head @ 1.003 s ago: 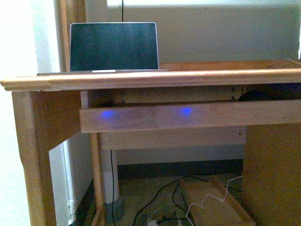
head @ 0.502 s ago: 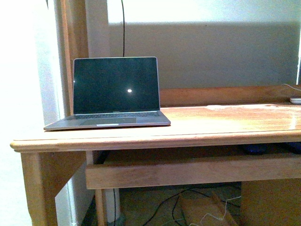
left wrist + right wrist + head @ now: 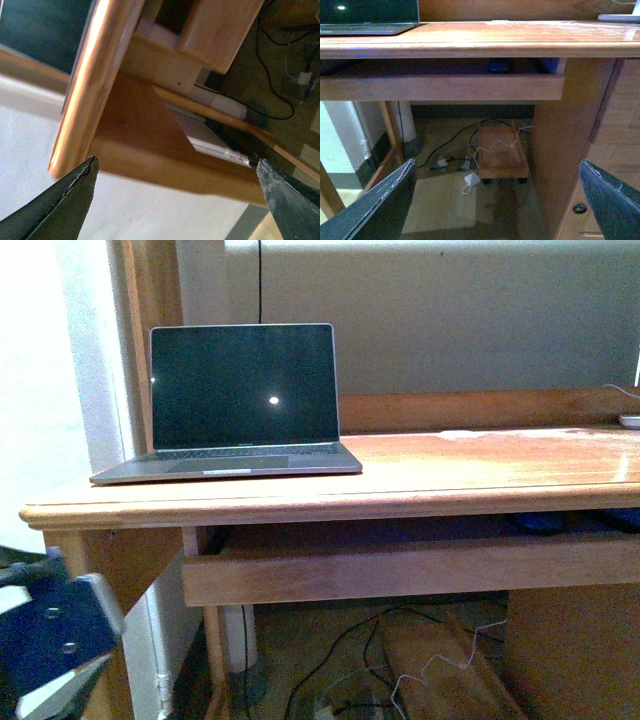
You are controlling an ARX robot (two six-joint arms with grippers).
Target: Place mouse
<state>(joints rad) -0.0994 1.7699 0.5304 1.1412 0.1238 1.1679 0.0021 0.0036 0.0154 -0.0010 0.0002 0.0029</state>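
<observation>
The left gripper [image 3: 176, 161] is hanging with its jaws spread wide and empty beside the desk [image 3: 95, 75] corner. Its blue arm link [image 3: 55, 635] is now showing low in the front view, where nothing was showing half a second ago. The right gripper [image 3: 496, 162] is gaping too, holding nothing and facing the pull-out tray [image 3: 440, 87]. One mouse [image 3: 498, 65] is lying on that tray, under the desktop. One laptop [image 3: 240, 405] is standing open on top.
</observation>
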